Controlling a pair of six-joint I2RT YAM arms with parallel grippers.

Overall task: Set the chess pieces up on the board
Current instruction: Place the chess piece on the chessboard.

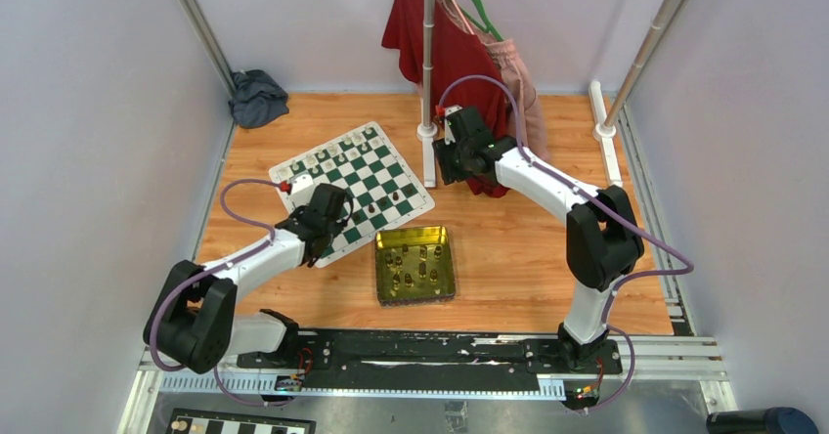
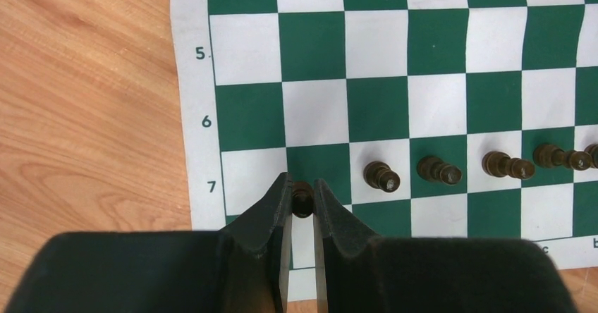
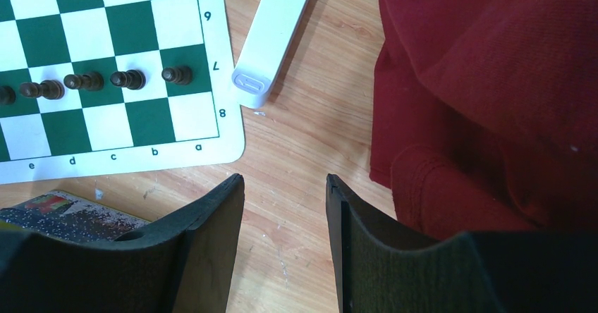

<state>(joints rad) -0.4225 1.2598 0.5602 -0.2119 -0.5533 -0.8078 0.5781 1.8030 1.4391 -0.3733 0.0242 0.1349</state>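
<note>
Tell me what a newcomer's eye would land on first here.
Likely the green-and-white board left of the table's middle, where the left tool is closed on a dark piece in the row marked 7. Next comes the gold tin just in front of the board, with more pieces in it. Then the red shirt hanging at the back, near the open right tool.

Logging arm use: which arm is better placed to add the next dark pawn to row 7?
Left: the left gripper holds a dark pawn over row 7 of the board, beside standing pawns. The right gripper is open, off the board.
</note>
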